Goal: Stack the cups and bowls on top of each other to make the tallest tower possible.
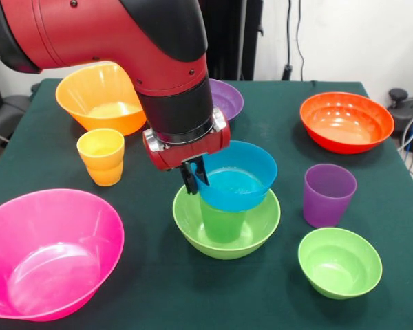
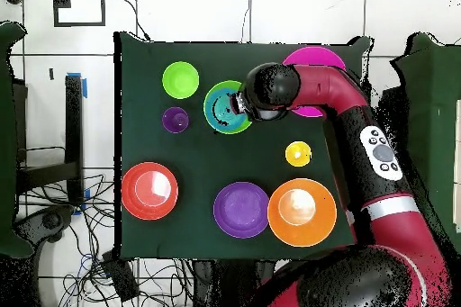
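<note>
The gripper (image 1: 193, 180) is pinched on the rim of the blue bowl (image 1: 239, 180), its dark fingers straddling the edge nearest the yellow-orange cup (image 1: 102, 156). The blue bowl sits tilted on the mouth of the green cup (image 1: 222, 218), which stands upright inside the lime-green bowl (image 1: 227, 237); that bowl is the landmark here, roughly mid-desk (image 1: 158, 289). The relation that matters is that the blue bowl's centre lies slightly off the cup's vertical axis, displaced away from the gripper and toward the purple cup (image 1: 328, 194). Judging from the tilt, the bowl needs levelling before release, or it may slide off. The next piece is likely the purple cup, just beside the lime-green bowl on the side opposite the gripper, upright, so the arm must cross over the stack to reach it. The small green bowl (image 1: 339, 262) rests near the purple cup, on the camera side in the front view.
</note>
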Robot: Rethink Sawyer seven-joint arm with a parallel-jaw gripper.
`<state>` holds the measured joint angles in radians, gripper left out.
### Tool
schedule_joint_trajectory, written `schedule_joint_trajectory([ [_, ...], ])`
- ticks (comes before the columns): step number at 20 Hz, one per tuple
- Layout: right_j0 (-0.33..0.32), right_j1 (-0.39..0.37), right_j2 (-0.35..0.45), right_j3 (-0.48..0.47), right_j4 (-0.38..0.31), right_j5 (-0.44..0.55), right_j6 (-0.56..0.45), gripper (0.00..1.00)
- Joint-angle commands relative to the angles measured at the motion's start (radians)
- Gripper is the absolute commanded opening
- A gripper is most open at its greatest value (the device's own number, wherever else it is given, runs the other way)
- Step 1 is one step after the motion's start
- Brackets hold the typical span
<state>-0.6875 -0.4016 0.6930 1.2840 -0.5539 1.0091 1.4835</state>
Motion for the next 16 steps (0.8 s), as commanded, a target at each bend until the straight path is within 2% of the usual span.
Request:
schedule_joint_trajectory([
  [1, 0.040, 0.013, -0.011, -0.062, -0.047, 0.026, -0.169, 0.00],
  [16, 0.026, 0.023, -0.024, -0.083, -0.073, 0.037, -0.219, 0.00],
])
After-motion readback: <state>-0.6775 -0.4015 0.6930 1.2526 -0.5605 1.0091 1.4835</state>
